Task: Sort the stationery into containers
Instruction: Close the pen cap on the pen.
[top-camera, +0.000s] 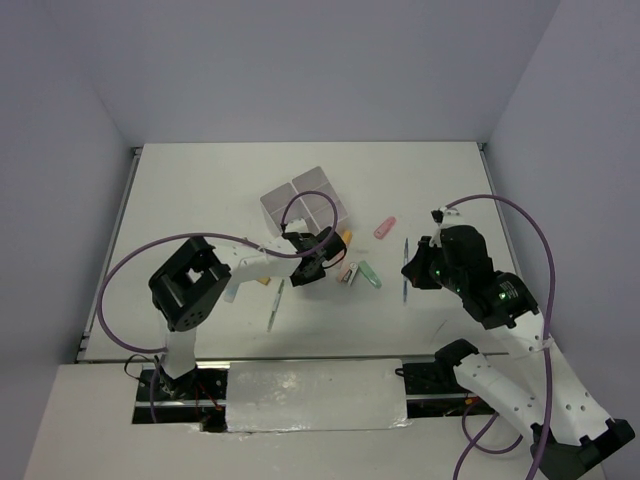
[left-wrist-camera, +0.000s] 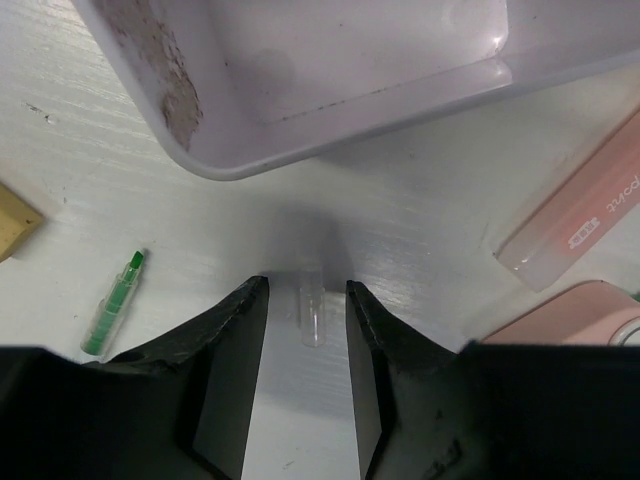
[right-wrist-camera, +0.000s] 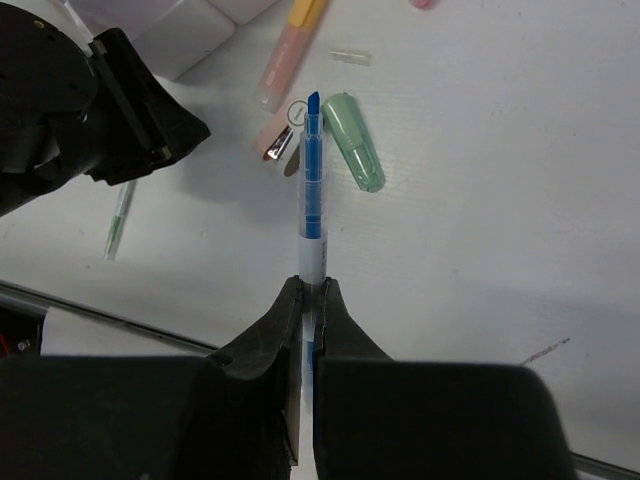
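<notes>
The white four-compartment container (top-camera: 305, 203) stands at mid-table, and its near corner (left-wrist-camera: 300, 110) fills the top of the left wrist view. My left gripper (top-camera: 322, 258) hovers just in front of it, open. Its jaws (left-wrist-camera: 306, 300) stand either side of a small clear cap (left-wrist-camera: 312, 305) lying on the table, without touching it. My right gripper (top-camera: 412, 268) is shut on a blue highlighter pen (right-wrist-camera: 313, 190), which it holds above the table with the tip pointing away (top-camera: 406, 262). Loose stationery lies between the arms.
A pink highlighter (left-wrist-camera: 580, 215), a pink piece (top-camera: 350, 272), a green cap (right-wrist-camera: 355, 155) and an orange piece (top-camera: 343, 236) lie right of the left gripper. A thin green pen (top-camera: 272, 305) and a tan eraser (left-wrist-camera: 15, 220) lie left of it. Another pink highlighter (top-camera: 385, 228) lies farther right.
</notes>
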